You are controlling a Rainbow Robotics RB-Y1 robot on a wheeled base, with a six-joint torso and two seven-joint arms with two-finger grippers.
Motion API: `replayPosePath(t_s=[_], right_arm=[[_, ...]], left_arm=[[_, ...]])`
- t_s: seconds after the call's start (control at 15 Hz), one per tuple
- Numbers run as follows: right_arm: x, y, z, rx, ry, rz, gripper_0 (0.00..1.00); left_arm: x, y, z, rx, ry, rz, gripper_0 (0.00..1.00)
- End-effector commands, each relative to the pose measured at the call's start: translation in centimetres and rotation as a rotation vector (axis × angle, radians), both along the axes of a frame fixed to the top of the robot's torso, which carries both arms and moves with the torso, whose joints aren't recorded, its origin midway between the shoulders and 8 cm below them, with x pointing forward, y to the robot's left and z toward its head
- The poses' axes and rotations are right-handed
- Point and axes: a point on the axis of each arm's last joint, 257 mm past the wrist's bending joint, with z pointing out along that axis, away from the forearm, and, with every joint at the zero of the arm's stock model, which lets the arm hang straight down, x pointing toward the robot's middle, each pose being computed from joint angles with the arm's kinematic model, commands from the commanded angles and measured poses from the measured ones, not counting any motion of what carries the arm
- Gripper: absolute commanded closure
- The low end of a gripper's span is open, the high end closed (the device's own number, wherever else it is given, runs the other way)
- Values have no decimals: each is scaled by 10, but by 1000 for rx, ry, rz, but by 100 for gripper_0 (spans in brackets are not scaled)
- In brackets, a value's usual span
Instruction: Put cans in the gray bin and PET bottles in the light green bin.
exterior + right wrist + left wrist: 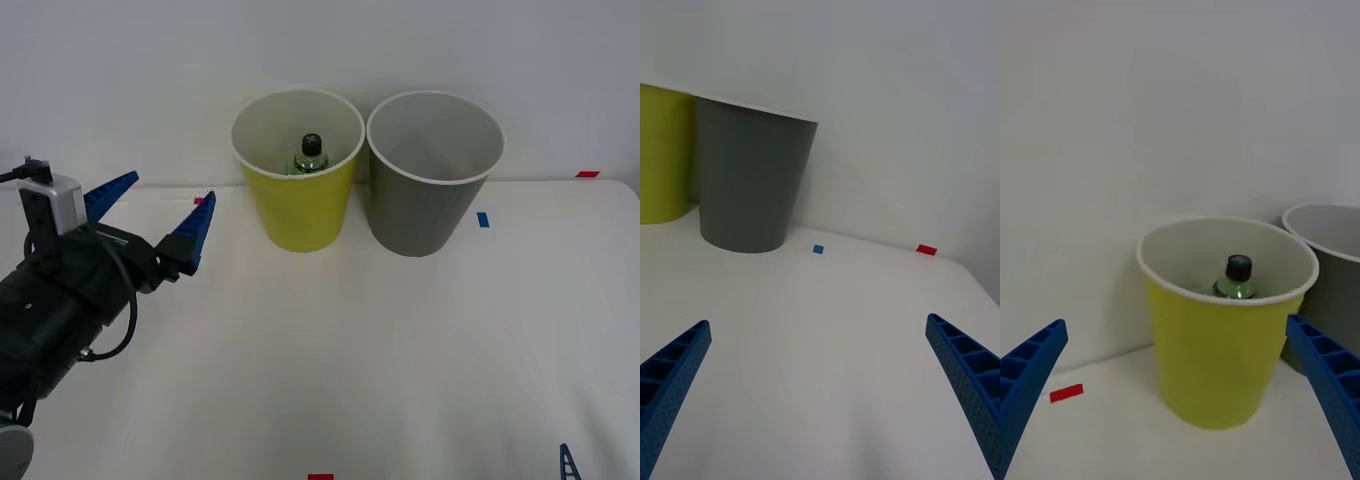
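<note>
The light green bin stands at the back of the table, and the PET bottle stands upright inside it, black cap up. The gray bin is right beside it; cans are out of view. My left gripper hovers open to the left of the light green bin and holds nothing. The left wrist view looks at the light green bin with the bottle in it. My right gripper is open and holds nothing near the table's front right, facing the gray bin.
Small tape marks lie on the white table: a blue one right of the gray bin, red ones at the back right and at the front edge. A white wall stands close behind the bins.
</note>
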Motion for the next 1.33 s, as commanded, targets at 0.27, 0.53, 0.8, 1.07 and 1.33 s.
replayPosePath(t_s=[0.27, 0.53, 0.8, 1.07, 1.33], right_arm=[[0, 0, 0, 0, 0, 0, 0], [0, 0, 0, 0, 0, 0, 0], [0, 0, 0, 0, 0, 0, 0], [0, 0, 0, 0, 0, 0, 0], [0, 0, 0, 0, 0, 0, 0]], left_arm=[[-24, 11, -35, -43, 41, 72, 0], [-34, 11, -84, -2, -17, 102, 0], [-71, 14, -134, 12, 66, 86, 0], [-105, 24, -170, 46, 161, 114, 0], [-116, 33, -191, 135, 88, 115, 0]])
